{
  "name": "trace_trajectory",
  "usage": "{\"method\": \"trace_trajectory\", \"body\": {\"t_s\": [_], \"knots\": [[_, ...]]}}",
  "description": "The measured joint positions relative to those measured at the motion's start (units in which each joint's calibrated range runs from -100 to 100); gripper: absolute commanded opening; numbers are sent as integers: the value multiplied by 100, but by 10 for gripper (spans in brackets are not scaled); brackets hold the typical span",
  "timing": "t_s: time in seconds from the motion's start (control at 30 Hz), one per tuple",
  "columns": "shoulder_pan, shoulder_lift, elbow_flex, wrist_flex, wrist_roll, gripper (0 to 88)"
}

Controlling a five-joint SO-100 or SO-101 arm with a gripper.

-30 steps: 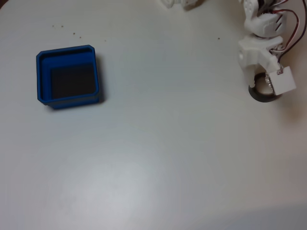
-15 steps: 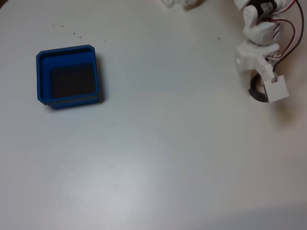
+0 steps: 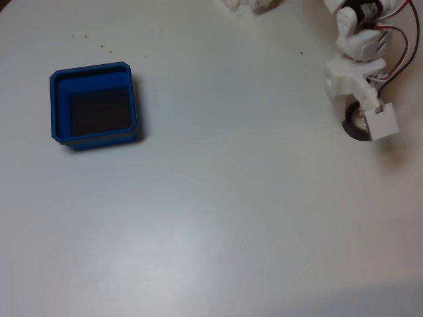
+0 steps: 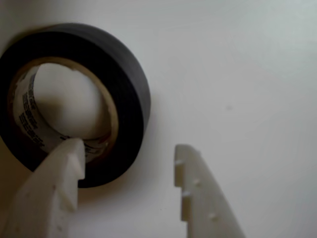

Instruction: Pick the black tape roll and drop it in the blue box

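The black tape roll (image 4: 126, 84) lies flat on the white table, its beige core showing in the wrist view. My gripper (image 4: 129, 153) is open and straddles the roll's wall: the left fingertip (image 4: 72, 151) sits inside the core hole, while the right fingertip (image 4: 185, 158) is outside on the table. In the fixed view the roll (image 3: 348, 127) peeks out at the far right under the gripper (image 3: 358, 121) and its white wrist block. The blue box (image 3: 57, 109) stands far off at the left, with only its dark floor inside.
The white arm (image 3: 357, 39) with red and black wires comes in from the top right corner. A few small dark specks (image 3: 102, 46) dot the table behind the box. Broad white tabletop (image 3: 231, 185) stretches between roll and box.
The wrist block has shifted slightly down and left over the roll, covering more of it. The roll and the box stay in place.
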Motion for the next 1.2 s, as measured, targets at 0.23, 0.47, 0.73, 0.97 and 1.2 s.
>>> {"method": "trace_trajectory", "body": {"t_s": [0.23,0.47,0.73,0.97,1.2], "knots": [[-129,0,0,0,0,168],[-139,0,0,0,-100,168],[-139,203,0,33,-142,168],[-139,254,0,33,-209,168],[-139,254,0,33,-225,168]]}}
